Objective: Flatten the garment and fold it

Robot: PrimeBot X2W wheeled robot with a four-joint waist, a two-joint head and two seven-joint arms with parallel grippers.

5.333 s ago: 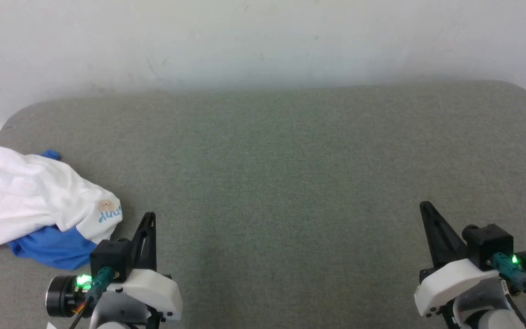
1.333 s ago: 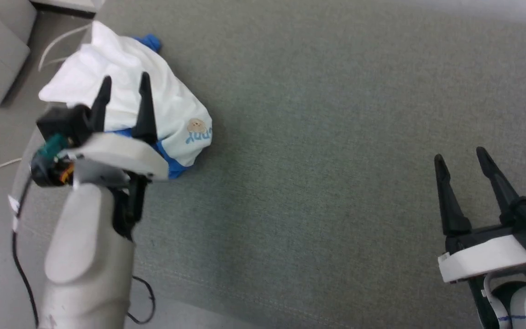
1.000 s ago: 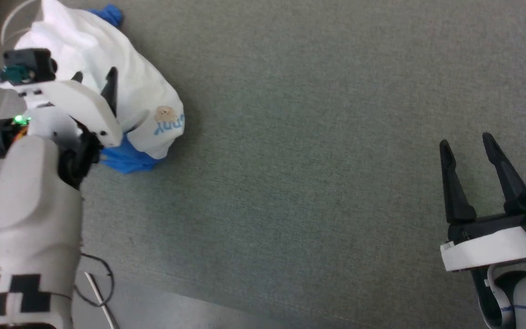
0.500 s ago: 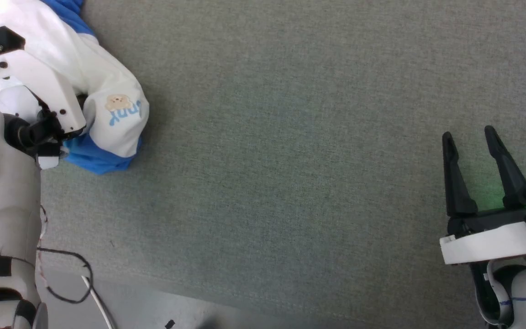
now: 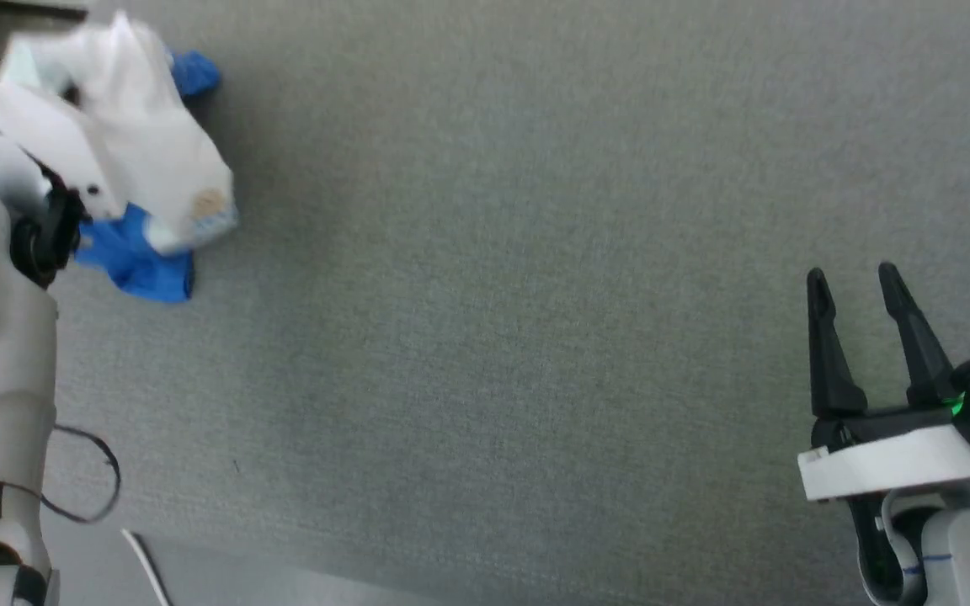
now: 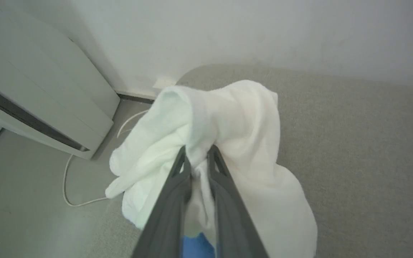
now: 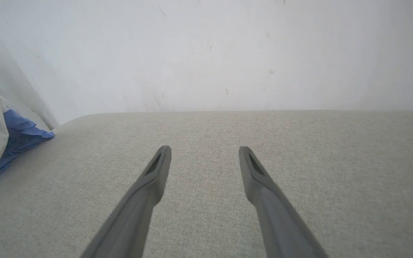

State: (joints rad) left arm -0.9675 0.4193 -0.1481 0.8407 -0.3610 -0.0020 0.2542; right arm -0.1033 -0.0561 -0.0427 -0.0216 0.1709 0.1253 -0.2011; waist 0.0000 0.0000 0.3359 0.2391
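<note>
The left gripper is clamped on a thick fold of white cloth near the top of the garment, its 2 fingers drawn nearly together. The step in hand looks like carrying the bundle from the far left corner of the surface toward the open middle for spreading. To do that well, the pinch should be firm — it has a bunched wad, not 1 clean edge, so layers could slip — and the lift high enough that the hanging blue part clears the surface's edge rather than trailing toward the floor and the cable there. A slow, level carry suits such limp cloth. The right gripper hovers well apart at the lower right, fingers spread and empty, well placed to take a 2nd hold once a hem or shoulder shows.

The garment is a crumpled heap, nothing flattened yet: soft white cloth on top, a royal-blue part below it, another blue scrap at the far side, and a tan round emblem with pale lettering beneath, both blurred in the head view.
</note>
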